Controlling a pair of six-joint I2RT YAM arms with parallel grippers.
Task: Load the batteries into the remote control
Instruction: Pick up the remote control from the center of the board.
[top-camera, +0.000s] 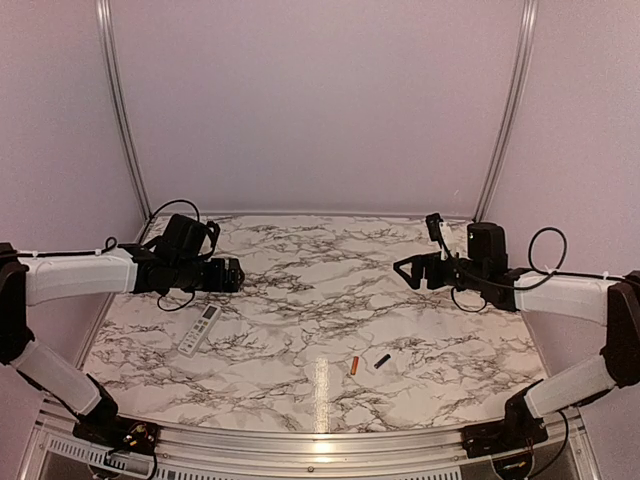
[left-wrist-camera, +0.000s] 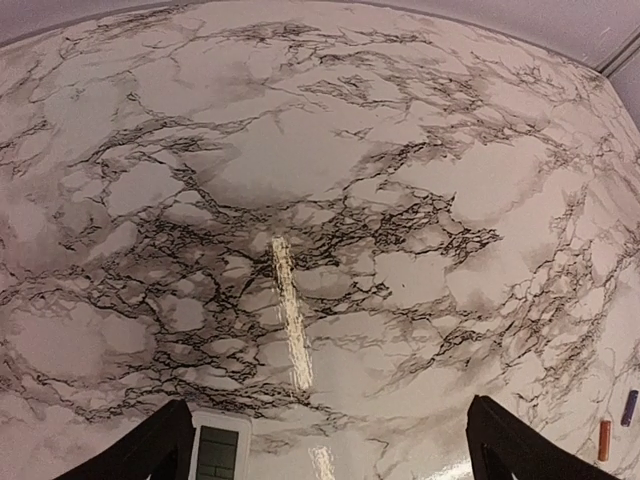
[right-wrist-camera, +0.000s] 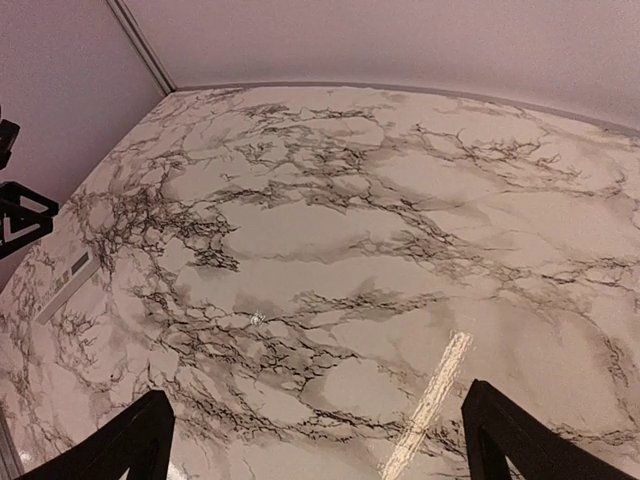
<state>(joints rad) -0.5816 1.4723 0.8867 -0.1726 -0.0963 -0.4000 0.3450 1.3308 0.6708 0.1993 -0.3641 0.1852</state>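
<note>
While both arms reach inward over the table (top-camera: 300, 300), the left gripper (top-camera: 230, 274) and right gripper (top-camera: 405, 270) hover with fingers spread wide, holding nothing. Just below the left gripper the remote (top-camera: 199, 329) lies flat, its length slanting near-left to far-right. Toward the front edge, the orange battery (top-camera: 353, 365) points near-to-far, and the black battery (top-camera: 381, 360) lies aslant just beside it.

marble table (top-camera: 300, 290) | white remote (top-camera: 199, 329) at left | orange cell (top-camera: 353, 366) beside black cell (top-camera: 382, 360) — near front edge
</note>
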